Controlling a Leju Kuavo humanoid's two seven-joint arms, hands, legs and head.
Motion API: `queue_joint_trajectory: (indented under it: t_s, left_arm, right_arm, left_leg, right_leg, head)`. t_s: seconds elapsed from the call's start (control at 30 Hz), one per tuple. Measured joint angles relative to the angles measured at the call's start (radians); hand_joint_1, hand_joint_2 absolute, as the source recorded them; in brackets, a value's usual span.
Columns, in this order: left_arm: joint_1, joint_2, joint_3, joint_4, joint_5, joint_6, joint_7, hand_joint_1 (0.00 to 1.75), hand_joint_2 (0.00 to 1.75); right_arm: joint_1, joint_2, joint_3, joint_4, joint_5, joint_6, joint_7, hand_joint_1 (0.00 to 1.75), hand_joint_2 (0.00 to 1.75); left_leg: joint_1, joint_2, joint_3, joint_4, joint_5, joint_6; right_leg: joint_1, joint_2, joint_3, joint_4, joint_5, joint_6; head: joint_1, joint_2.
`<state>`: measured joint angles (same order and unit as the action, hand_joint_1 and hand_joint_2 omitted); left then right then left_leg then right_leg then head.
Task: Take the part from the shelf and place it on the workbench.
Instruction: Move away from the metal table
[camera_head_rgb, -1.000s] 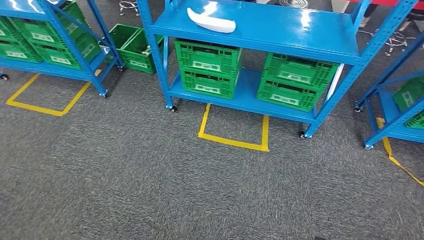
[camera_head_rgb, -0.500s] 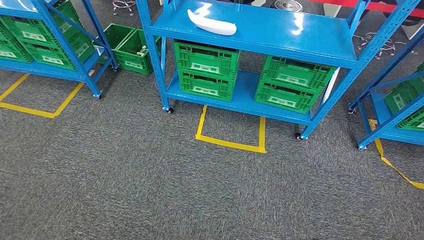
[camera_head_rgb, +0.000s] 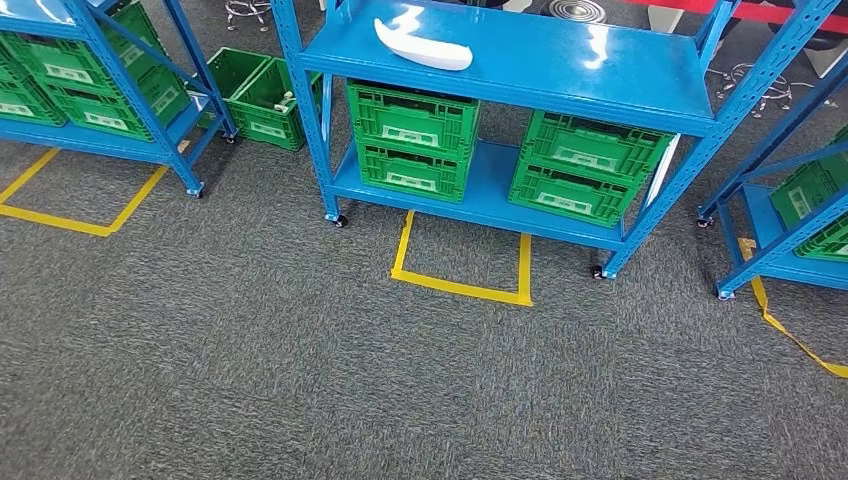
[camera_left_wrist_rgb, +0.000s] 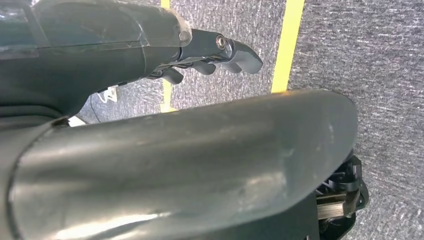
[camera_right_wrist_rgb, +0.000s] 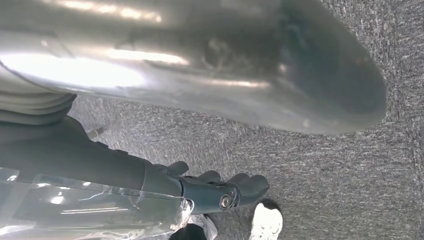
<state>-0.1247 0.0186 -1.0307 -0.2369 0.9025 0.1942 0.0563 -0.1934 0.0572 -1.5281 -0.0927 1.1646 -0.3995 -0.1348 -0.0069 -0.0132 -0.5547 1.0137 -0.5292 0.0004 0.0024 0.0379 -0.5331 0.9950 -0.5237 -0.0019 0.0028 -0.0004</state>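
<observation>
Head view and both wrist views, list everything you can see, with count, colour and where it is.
Part: one, white, on the middle shelf's top level.
Shelves: three, blue, along the far side.
Crates: several, green, stacked on the lower levels, two on the floor behind.
Tape outlines: yellow, on the grey carpet before the shelves.
Shoe: one, white, on the carpet.
Left hand: dark, holds nothing.
Right hand: dark, holds nothing.

White labels on the fronts of the green crates (camera_head_rgb: 414, 140) stacked on the lower deck of the blue shelf (camera_head_rgb: 520, 60), print too small to read. No legible text, brand, number or sign elsewhere.
</observation>
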Motion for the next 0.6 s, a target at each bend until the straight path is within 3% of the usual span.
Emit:
queue_joint_trajectory:
  t_s: [0.2,0.3,0.4,0.43,0.47,0.5,0.53,0.6]
  left_arm:
    - [0.0,0.001,0.0,0.0,0.001,0.0,0.0,0.0,0.0]
    - [-0.001,-0.001,0.0,0.0,0.001,0.0,-0.002,0.0,0.0]
    - [-0.001,-0.002,0.0,0.0,0.001,0.0,-0.004,0.0,0.0]
    - [-0.001,-0.003,0.0,0.0,0.001,0.0,-0.004,0.0,0.0]
    - [-0.001,-0.003,0.0,0.0,0.001,0.0,-0.004,0.0,0.0]
    - [-0.001,-0.004,0.0,0.0,0.001,0.0,-0.004,0.0,0.0]
    - [-0.001,-0.005,0.0,0.0,0.001,0.0,-0.004,0.0,0.0]
    - [-0.001,-0.006,0.0,0.0,0.001,0.0,-0.004,0.0,0.0]
  right_arm:
    - [0.0,0.0,0.0,0.0,0.001,0.0,0.001,0.0,0.0]
    - [0.0,-0.001,0.0,0.0,0.001,-0.001,0.001,0.0,0.0]
    - [-0.001,-0.002,0.0,0.0,0.0,-0.001,0.001,0.0,0.0]
    - [0.0,-0.002,0.0,0.0,0.0,-0.001,0.001,0.0,0.0]
    - [0.002,-0.002,0.0,0.0,-0.001,-0.001,0.001,0.0,0.0]
    - [0.003,-0.003,0.0,0.0,-0.001,-0.001,0.001,0.0,0.0]
    - [0.004,-0.003,0.0,0.0,-0.002,-0.001,0.001,0.0,0.0]
    - [0.002,-0.004,0.0,0.0,-0.002,-0.001,0.001,0.0,0.0]
  left_leg:
    - [-0.006,-0.001,0.001,0.0,-0.001,0.009]
    - [0.0,0.008,0.012,-0.018,0.007,0.023]
    - [0.004,0.027,0.022,-0.03,0.008,0.03]
    - [0.004,0.034,0.024,-0.029,0.006,0.03]
    - [0.005,0.042,0.026,-0.029,0.004,0.028]
    - [0.005,0.049,0.029,-0.029,0.001,0.026]
    - [0.006,0.058,0.035,-0.029,-0.004,0.023]
    - [0.004,0.077,0.048,-0.028,-0.015,0.013]
  right_leg:
    - [-0.007,0.001,0.0,-0.002,0.0,0.01]
    - [-0.007,-0.004,-0.008,0.019,-0.016,0.021]
    - [-0.01,-0.025,-0.088,0.185,-0.099,0.03]
    - [-0.012,-0.028,-0.12,0.244,-0.119,0.033]
    - [-0.013,-0.031,-0.139,0.274,-0.119,0.034]
    - [-0.014,-0.035,-0.14,0.266,-0.098,0.036]
    - [-0.014,-0.043,-0.122,0.22,-0.06,0.035]
    - [-0.011,-0.082,-0.062,0.085,0.009,0.033]
  head:
    - [-0.002,0.0]
    - [0.0,0.0]
    - [0.016,0.0]
    - [0.02,0.0]
    - [0.024,0.0]
    - [0.028,0.0]
    - [0.033,0.0]
    - [0.043,0.0]
